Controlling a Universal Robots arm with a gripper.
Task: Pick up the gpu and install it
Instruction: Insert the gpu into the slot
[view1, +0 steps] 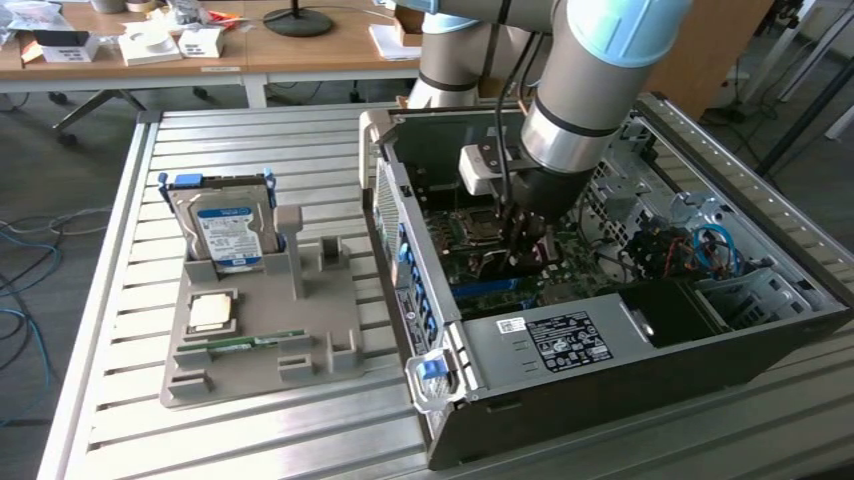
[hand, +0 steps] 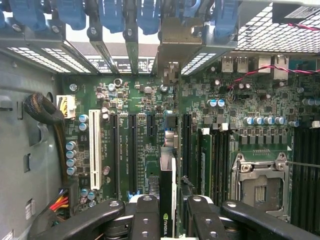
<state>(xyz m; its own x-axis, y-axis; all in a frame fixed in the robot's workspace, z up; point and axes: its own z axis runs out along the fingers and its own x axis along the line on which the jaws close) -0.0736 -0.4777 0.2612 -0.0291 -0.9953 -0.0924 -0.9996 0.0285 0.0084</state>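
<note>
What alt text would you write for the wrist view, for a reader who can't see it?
The gripper holds the gpu, a thin black card seen edge-on, over the green motherboard inside an open computer case. Long black expansion slots run alongside the card, with an empty processor socket to one side.
</note>
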